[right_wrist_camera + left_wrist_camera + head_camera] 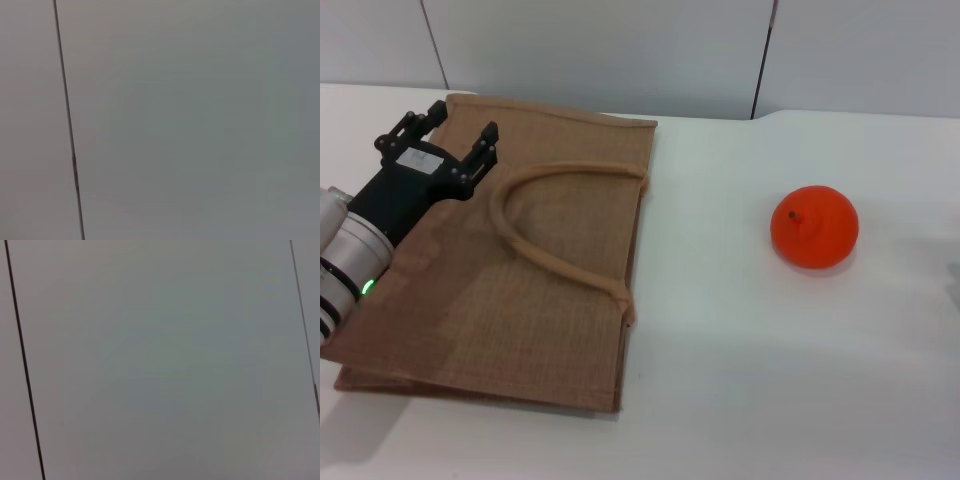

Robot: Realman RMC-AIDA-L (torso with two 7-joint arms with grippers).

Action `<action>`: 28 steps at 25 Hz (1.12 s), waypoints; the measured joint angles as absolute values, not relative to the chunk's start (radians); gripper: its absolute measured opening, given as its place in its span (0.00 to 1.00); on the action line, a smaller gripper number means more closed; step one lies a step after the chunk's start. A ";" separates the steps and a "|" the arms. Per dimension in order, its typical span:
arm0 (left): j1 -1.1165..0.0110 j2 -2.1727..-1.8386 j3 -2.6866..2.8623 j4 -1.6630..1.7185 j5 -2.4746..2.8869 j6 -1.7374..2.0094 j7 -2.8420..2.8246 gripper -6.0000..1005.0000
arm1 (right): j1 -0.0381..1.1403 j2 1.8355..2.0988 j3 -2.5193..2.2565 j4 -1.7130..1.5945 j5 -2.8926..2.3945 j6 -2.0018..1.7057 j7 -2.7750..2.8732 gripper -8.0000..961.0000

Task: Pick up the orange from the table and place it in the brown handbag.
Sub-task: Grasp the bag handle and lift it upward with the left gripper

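Note:
The orange (pixel 814 227) sits on the white table (pixel 770 370) at the right, stem nub up. The brown handbag (pixel 550 290) lies flat on the table at the left, its loop handle (pixel 535 215) on top of it. My left gripper (pixel 450 133) is open and empty over the bag's far left corner, far from the orange. My right gripper is out of view. Both wrist views show only grey wall panels.
A grey panelled wall (pixel 620 50) runs behind the table's far edge. White tabletop lies between the bag and the orange and in front of both.

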State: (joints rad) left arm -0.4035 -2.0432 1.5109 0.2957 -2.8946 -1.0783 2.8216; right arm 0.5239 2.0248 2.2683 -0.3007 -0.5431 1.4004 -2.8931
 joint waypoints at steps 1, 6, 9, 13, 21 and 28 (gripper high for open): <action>-0.403 -2.043 1.511 0.296 -2.895 -1.077 2.822 0.67 | 0.525 2.025 2.269 -0.301 -0.543 1.400 -2.893 0.92; -0.408 -2.043 1.511 0.296 -2.895 -1.076 2.811 0.67 | 0.529 2.025 2.268 -0.301 -0.543 1.399 -2.893 0.92; -0.412 -2.043 1.511 0.296 -2.895 -1.077 2.791 0.67 | 0.530 2.025 2.264 -0.301 -0.543 1.398 -2.892 0.92; -0.420 -2.033 1.512 0.302 -2.842 -1.075 2.665 0.67 | 0.531 2.024 2.261 -0.300 -0.543 1.391 -2.884 0.92; -0.473 -1.967 1.504 0.346 -2.570 -0.968 2.270 0.67 | 0.531 2.023 2.260 -0.291 -0.547 1.374 -2.880 0.92; -0.482 -1.943 1.500 0.381 -2.461 -0.875 2.195 0.67 | 0.532 2.023 2.259 -0.291 -0.548 1.373 -2.880 0.92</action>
